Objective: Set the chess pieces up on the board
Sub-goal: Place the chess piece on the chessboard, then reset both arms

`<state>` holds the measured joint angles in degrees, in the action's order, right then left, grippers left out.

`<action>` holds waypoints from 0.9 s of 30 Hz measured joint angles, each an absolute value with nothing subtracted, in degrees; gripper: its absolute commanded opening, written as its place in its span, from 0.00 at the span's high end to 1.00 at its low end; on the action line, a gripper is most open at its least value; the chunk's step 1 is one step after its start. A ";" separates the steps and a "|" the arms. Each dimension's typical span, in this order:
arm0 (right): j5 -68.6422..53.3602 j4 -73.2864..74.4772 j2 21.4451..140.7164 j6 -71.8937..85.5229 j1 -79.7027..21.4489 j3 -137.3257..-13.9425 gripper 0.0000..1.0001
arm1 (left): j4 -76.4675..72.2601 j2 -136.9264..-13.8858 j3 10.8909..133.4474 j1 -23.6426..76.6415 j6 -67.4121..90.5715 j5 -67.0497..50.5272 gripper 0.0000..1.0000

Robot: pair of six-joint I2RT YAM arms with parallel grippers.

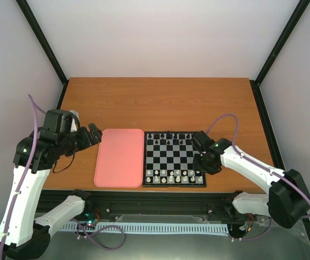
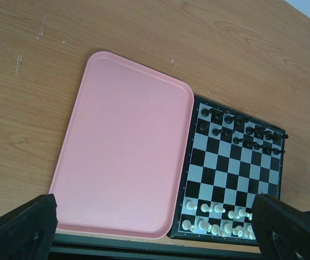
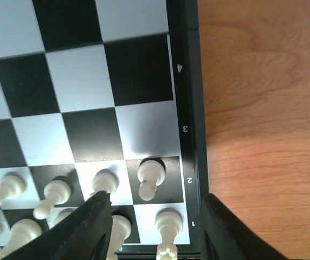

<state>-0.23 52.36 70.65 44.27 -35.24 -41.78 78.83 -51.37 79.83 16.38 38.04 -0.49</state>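
A brown wooden desk [image 1: 160, 103] stands between plain pale walls. It carries a pink tray [image 1: 120, 157] and, just beside the tray's right edge, the board [image 1: 171, 157]. The chess pieces all appear to be on the board. The black pieces [image 1: 168, 138] fill the far two rows and the white pieces [image 1: 174, 174] the near two; none show on the tray.

The right tool [image 3: 155, 196] hangs low over the board's near right corner, its fingers partly apart and gripping nothing. A white corner piece [image 3: 167, 223] stands between them, clear of both. The left tool [image 2: 154, 197] hovers above the tray, spread wide and empty.

The pieces look very light, hard and smooth, so they would be easy to tip or flick aside, and they stand close together. I judge the best hold to be the narrow waist under the head, reached straight from above with a gentle pinch so that neighbours are not knocked.
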 measured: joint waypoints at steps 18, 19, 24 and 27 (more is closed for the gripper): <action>2.11 58.48 72.25 38.65 -35.05 -63.26 0.00 | 79.72 -54.94 80.42 16.38 35.18 0.14 0.00; 1.89 58.57 72.79 38.09 -35.09 -64.47 0.00 | 79.72 -54.96 80.42 16.38 34.89 0.47 0.00; 0.78 59.81 79.53 34.94 -36.29 -74.15 0.00 | 79.72 -55.46 80.44 16.38 33.85 1.98 0.00; 0.47 60.25 85.25 32.84 -37.65 -82.28 0.00 | 79.59 -56.69 80.44 16.38 33.54 2.13 0.00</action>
<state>0.47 60.25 85.25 32.84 -37.65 -82.28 79.59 -56.69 80.44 16.38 33.54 2.13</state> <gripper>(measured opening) 0.999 0.999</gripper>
